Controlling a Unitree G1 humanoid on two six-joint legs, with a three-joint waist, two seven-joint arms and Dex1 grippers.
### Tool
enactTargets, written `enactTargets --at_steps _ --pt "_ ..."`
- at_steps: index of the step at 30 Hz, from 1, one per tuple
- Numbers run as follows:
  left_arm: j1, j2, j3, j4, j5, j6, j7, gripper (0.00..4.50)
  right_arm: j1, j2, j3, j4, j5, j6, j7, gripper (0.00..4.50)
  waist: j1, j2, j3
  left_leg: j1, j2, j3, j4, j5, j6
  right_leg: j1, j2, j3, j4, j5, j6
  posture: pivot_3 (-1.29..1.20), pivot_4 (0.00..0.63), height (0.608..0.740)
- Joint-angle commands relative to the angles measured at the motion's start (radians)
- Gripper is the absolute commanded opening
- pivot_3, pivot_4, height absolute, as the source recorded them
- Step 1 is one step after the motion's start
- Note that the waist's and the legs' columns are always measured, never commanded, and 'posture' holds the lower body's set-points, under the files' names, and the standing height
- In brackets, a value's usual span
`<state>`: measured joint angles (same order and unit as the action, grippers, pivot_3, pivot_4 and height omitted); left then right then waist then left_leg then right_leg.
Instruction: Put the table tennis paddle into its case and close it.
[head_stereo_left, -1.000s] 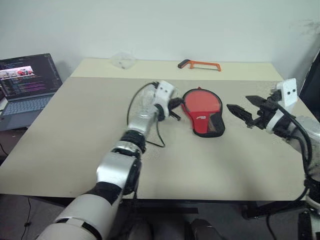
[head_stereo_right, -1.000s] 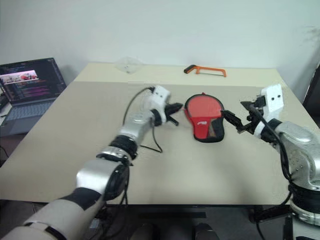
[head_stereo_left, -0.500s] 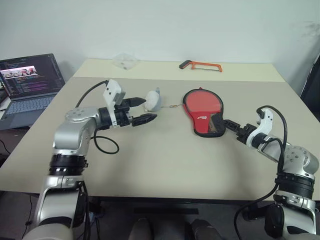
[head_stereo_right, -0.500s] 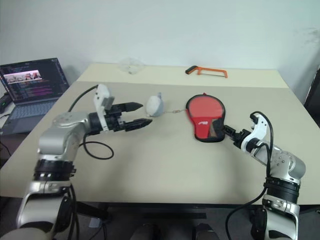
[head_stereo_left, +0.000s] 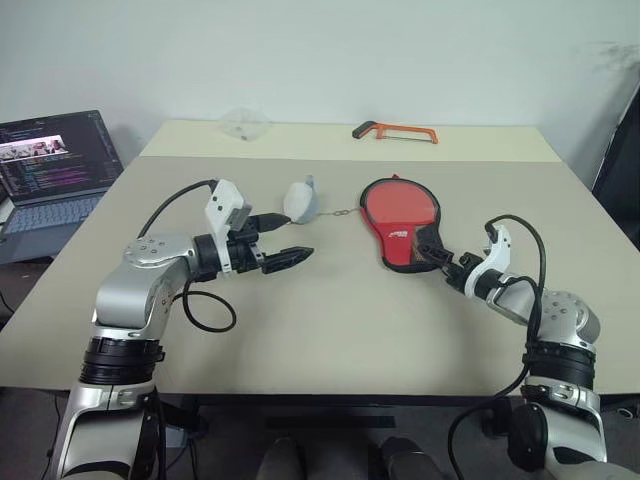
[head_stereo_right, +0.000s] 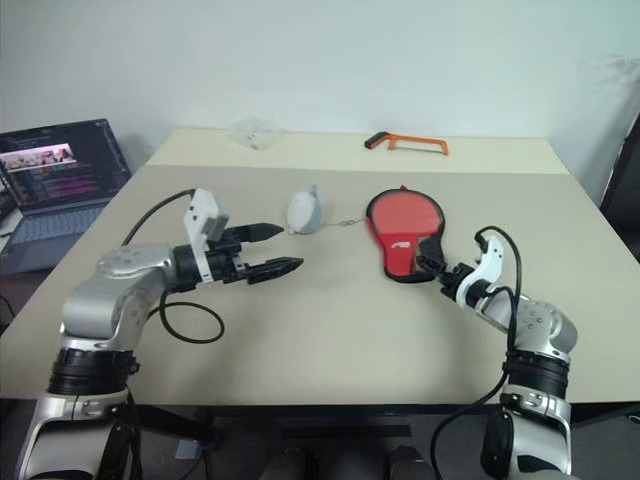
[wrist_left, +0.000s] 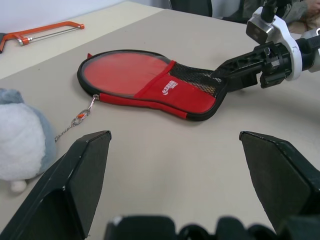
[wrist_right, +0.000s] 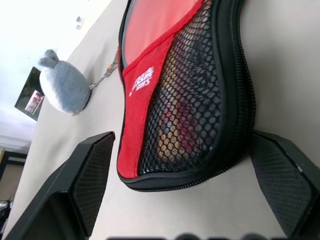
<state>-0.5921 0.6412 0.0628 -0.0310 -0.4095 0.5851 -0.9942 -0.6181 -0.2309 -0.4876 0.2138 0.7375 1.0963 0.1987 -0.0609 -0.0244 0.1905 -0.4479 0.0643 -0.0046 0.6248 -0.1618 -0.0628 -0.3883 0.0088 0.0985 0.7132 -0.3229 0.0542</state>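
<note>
Your case (head_stereo_left: 402, 224) lies flat mid-tabletop (head_stereo_left: 330, 330), seemingly zipped. Your right claw (head_stereo_left: 432, 254) is spread at its mesh end; your left claw (head_stereo_left: 283, 238) is spread, empty, near the grey plush toy.

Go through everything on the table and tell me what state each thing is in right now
Red and black paddle-shaped fabric case: flat on the table, handle end between the right claw's fingers.
Grey-blue fluffy round plush toy: on the table, chained to the case.
Orange-framed hacksaw: lying flat at the far edge.
Laptop: open, screen lit.
Left claw: open, empty.
Right claw: open.
</note>
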Motion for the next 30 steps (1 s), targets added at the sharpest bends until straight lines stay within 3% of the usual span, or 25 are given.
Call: enactTargets --at_steps 1,6,8,10,20,30 --pt "0.000 -0.001 -0.002 -0.050 -0.017 0.005 0.014 4.48 -0.037 0.010 0.007 0.020 0.013 -0.030 0.010 4.50 -0.001 0.000 0.000 0.000 0.000 0.000 0.000 0.000 0.000 0.000 0.000 0.000 0.000 0.000 0.000 0.00 0.150 0.740" --pt "0.003 -0.006 -0.013 -0.057 -0.020 0.005 0.027 4.48 -0.058 0.024 0.003 0.072 -0.007 -0.063 -0.014 4.50 -0.005 0.000 0.000 0.000 0.000 0.000 0.001 0.000 0.000 0.000 0.000 0.000 0.000 0.000 0.001 0.00 0.150 0.740" --pt "0.003 -0.008 -0.018 -0.057 -0.019 0.003 0.031 4.50 -0.068 0.033 -0.006 0.092 -0.006 -0.071 -0.030 4.10 -0.006 0.000 0.000 0.000 0.000 0.000 0.001 0.000 0.000 0.000 0.000 0.001 0.000 0.000 0.001 0.00 0.150 0.740" --pt "0.006 -0.009 -0.023 -0.057 -0.017 0.000 0.031 4.50 -0.073 0.038 -0.007 0.110 -0.009 -0.081 -0.041 3.56 -0.008 0.000 0.000 0.000 0.000 0.000 0.001 0.000 0.000 0.000 0.000 0.001 0.000 0.000 0.001 0.00 0.150 0.740" --pt "0.018 -0.012 -0.033 -0.054 -0.013 -0.011 0.039 4.50 -0.062 0.055 0.009 0.127 -0.009 -0.097 -0.061 0.03 -0.024 -0.001 -0.001 0.001 0.000 0.001 0.000 0.000 0.000 0.000 0.000 0.001 0.000 0.000 0.001 0.00 0.150 0.740" --pt "0.030 -0.002 -0.034 -0.045 -0.008 -0.025 0.039 4.50 -0.017 0.075 0.065 0.020 0.026 0.041 -0.055 0.03 -0.024 -0.001 -0.001 0.001 0.000 0.001 -0.002 0.001 0.001 0.000 0.000 0.001 -0.001 0.000 0.002 0.00 0.150 0.740"
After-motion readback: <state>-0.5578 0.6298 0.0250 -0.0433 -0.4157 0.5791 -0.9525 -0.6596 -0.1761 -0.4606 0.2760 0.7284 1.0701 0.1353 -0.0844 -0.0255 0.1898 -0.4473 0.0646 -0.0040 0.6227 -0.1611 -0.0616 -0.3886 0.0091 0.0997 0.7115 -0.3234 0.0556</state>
